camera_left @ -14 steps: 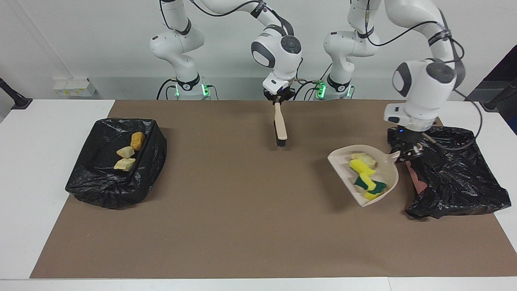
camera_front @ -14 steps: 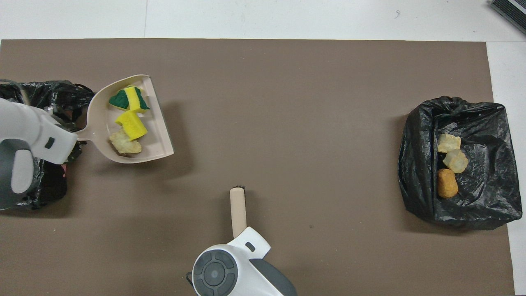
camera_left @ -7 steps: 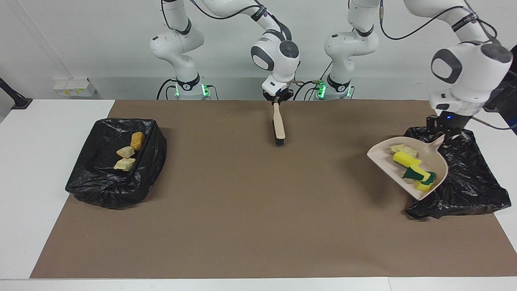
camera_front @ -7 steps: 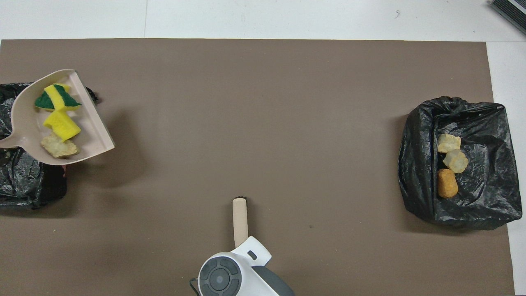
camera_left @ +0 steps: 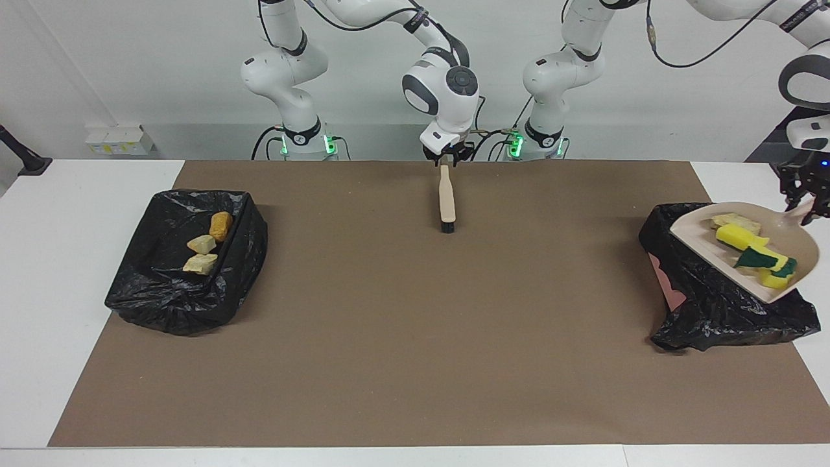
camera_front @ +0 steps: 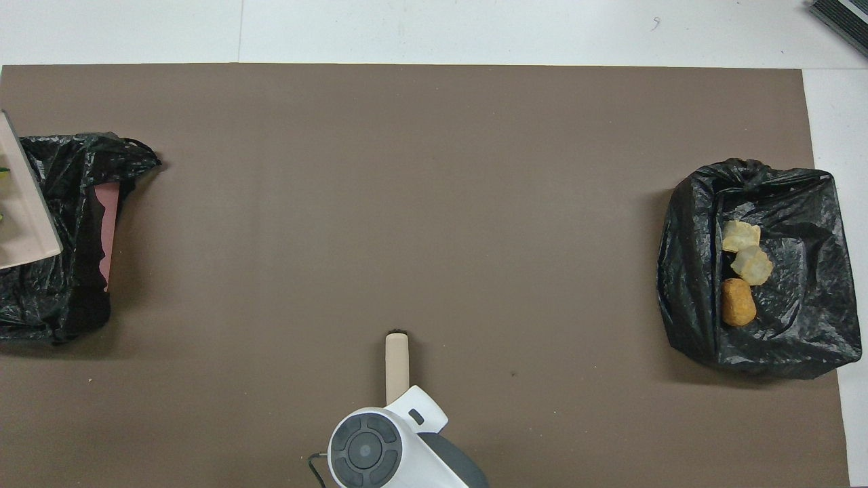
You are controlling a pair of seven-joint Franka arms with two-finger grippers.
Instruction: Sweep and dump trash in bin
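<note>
Black-lined bin (camera_left: 181, 272) with bread chunks (camera_left: 206, 245)

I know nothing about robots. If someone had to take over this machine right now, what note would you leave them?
Left pincer: shut on the dustpan handle, holding it loaded over the bagged bin at the left arm's end.
Right pincer: at the brush handle's end, mid-table.
Done: no loose pieces show on the mat; sponge scraps and one bread chunk lie in the dustpan; three bread chunks sit in the other bin.
Left: tip the dustpan into the bagged bin.
</note>
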